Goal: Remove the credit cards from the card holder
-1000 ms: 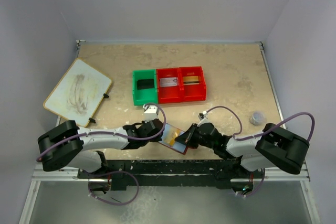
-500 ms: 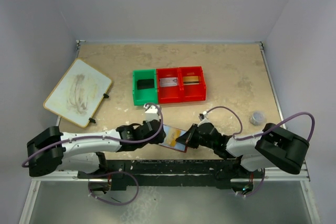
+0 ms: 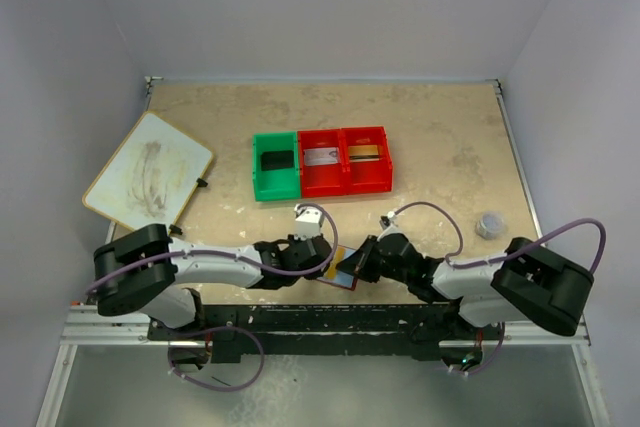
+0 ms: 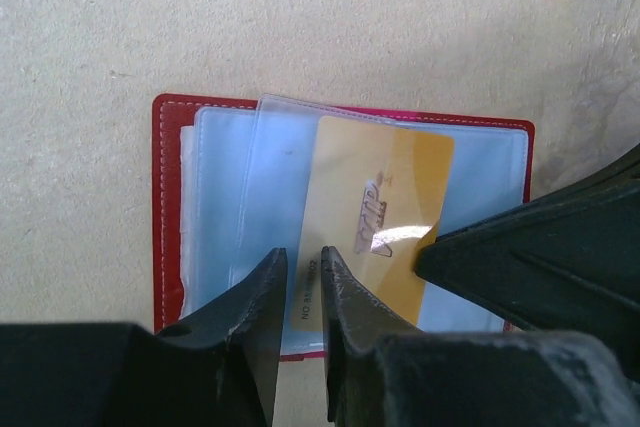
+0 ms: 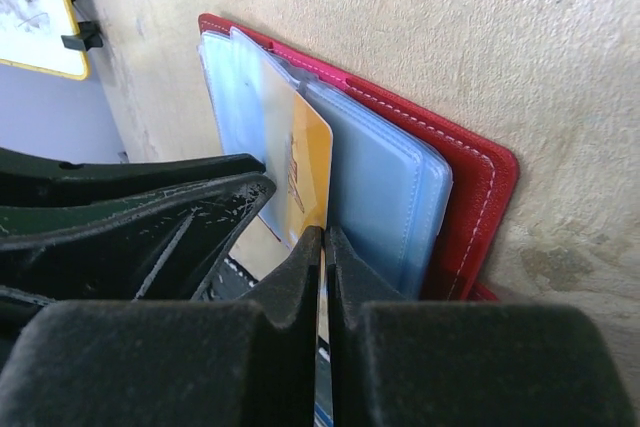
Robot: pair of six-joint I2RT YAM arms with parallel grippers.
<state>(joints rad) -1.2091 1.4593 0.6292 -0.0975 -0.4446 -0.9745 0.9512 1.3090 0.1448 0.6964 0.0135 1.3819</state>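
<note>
Pale grey walls close in a beige, mottled desk (image 3: 440,137).

The left gripper (image 4: 303,257) hangs over one long edge of the gold card (image 4: 375,217). Its jaws are a narrow slit apart and we see nothing clamped between them. The right gripper (image 5: 322,235) is pinched tight on the edge of the gold card.

The holder lies open and flat between the two grippers, close to the desk's near edge. It is maroon with pale stitching along its border, and it carries glossy blue-clear sleeves. The gold card sits partly inside one of them, smooth, with rounded corners. In the left wrist view the holder's long axis runs across the picture, and the card lies crosswise to it.

Farther off, mid-desk, stands a plastic tray (image 3: 275,192) with three compartments. The green one on the left holds a black card (image 3: 273,160). The middle red one holds a silver-grey card (image 3: 322,156), and the right red one holds a gold-brown card (image 3: 364,152).

A smudged white board (image 3: 150,175) lies tilted at far left. A small grey round thing (image 3: 489,224) sits at right.
</note>
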